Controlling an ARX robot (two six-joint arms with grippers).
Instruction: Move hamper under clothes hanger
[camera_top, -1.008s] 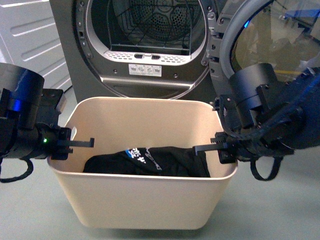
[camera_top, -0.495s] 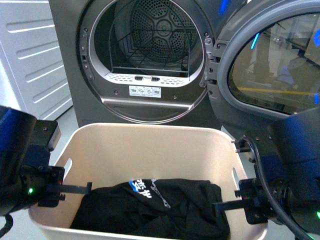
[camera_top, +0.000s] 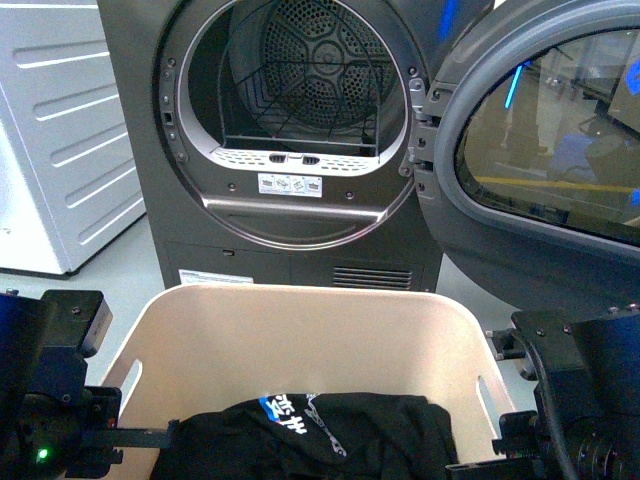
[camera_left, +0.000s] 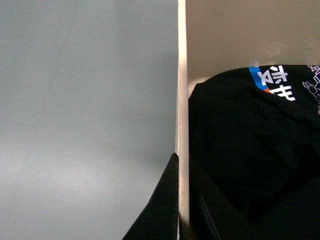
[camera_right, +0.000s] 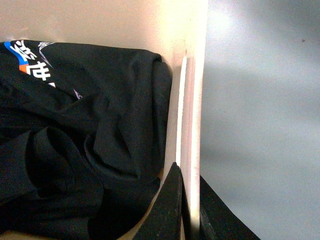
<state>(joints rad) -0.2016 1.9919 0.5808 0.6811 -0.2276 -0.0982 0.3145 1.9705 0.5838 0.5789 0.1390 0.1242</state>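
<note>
The beige hamper (camera_top: 300, 335) fills the bottom middle of the front view, with a black printed garment (camera_top: 320, 435) lying in it. My left gripper (camera_top: 150, 434) is shut on the hamper's left short wall. My right gripper (camera_top: 470, 466) is shut on its right short wall. In the left wrist view the gripper (camera_left: 182, 200) pinches the thin wall (camera_left: 182, 90), one finger on each side. In the right wrist view the gripper (camera_right: 187, 200) clamps the rim (camera_right: 192, 100) the same way, beside the garment (camera_right: 90, 130). The clothes hanger is out of view.
A dark grey dryer (camera_top: 300, 200) stands just behind the hamper, its drum open and its round door (camera_top: 540, 150) swung out to the right. A white ribbed appliance (camera_top: 60, 130) stands at the left. Grey floor (camera_left: 85, 110) lies outside the hamper walls.
The hamper and both arms have sunk lower in the front view, and more of the dryer's front and the white appliance shows behind. Both grips on the walls have held.
</note>
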